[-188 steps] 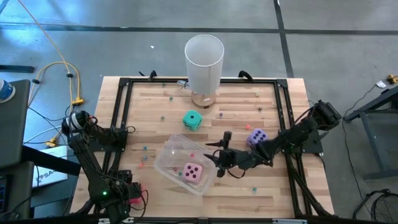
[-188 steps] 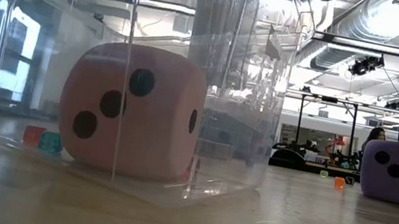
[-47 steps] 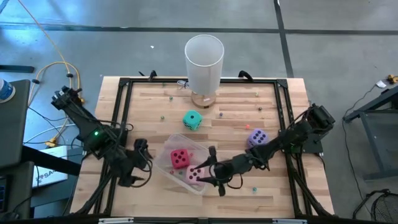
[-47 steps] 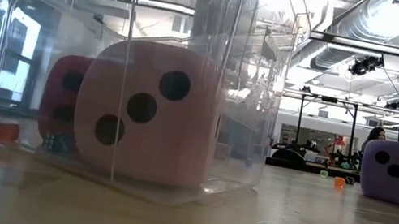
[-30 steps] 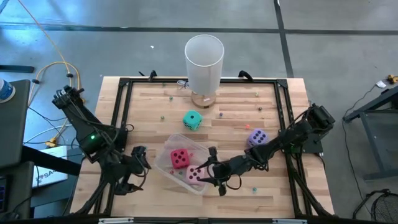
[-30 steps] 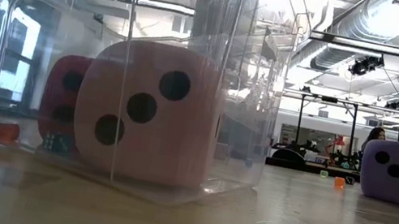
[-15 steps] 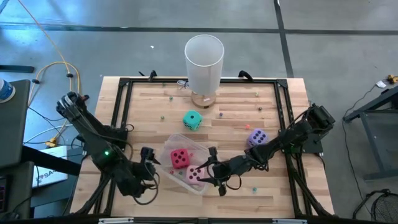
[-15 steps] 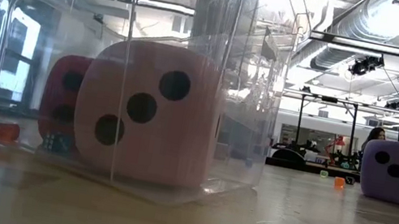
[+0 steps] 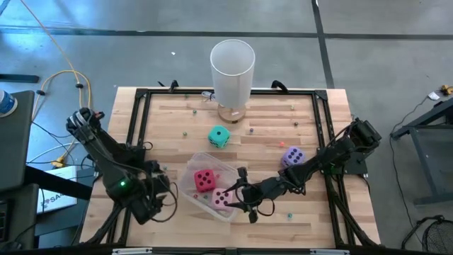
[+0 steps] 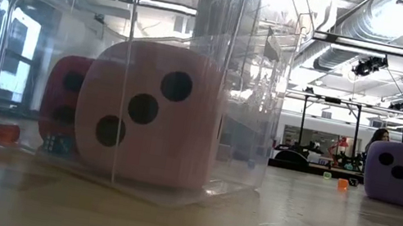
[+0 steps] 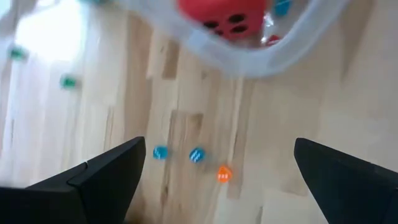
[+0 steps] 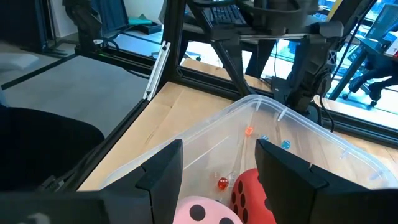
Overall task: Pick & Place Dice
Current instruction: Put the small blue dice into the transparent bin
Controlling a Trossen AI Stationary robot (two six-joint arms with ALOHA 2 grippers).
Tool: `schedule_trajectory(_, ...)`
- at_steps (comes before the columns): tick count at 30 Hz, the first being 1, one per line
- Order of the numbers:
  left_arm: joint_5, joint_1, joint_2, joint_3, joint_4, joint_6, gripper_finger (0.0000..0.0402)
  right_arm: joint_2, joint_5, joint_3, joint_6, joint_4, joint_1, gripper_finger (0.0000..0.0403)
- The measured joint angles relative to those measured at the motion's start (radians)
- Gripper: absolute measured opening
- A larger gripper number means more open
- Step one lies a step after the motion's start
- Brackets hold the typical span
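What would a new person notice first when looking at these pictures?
Probably the clear plastic bin near the table's front, holding the red die and the pink die. The right gripper is at the bin's rim. The purple die and the teal-green die lie outside on the wood.

Red die (image 9: 205,179), pink die (image 9: 221,200), purple die (image 9: 291,156), teal-green die (image 9: 219,137), dark pips
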Motion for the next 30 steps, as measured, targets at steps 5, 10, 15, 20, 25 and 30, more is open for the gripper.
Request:
schedule_trajectory(5, 0.001, -0.01, 0.022, -0.006, -0.129, -0.444, 0.0399, 0.0, 0.0, 0.0, 0.0, 0.001, -0.001, 0.0192)
schedule_trajectory(10, 0.065, 0.047, 0.046, -0.007, -0.274, -0.608, 0.0399, 0.0, 0.0, 0.0, 0.0, 0.008, -0.001, 0.0192)
schedule_trajectory(15, 0.206, 0.185, 0.047, -0.009, -0.267, -0.74, 0.0399, 0.0, 0.0, 0.0, 0.0, 0.007, -0.001, 0.0192)
schedule_trajectory(20, 0.254, 0.268, 0.046, -0.019, -0.267, -0.628, 0.0399, 0.0, 0.0, 0.0, 0.0, 0.007, -0.001, 0.0192)
schedule_trajectory(25, 0.329, 0.319, 0.04, -0.059, -0.266, -0.48, 0.0399, 0.0, 0.0, 0.0, 0.002, -0.006, 0.001, 0.0192)
schedule_trajectory(30, 0.347, 0.415, 0.0, -0.131, -0.268, -0.382, 0.0399, 0.0, 0.0, 0.0, 0.004, -0.008, 0.01, 0.0192)
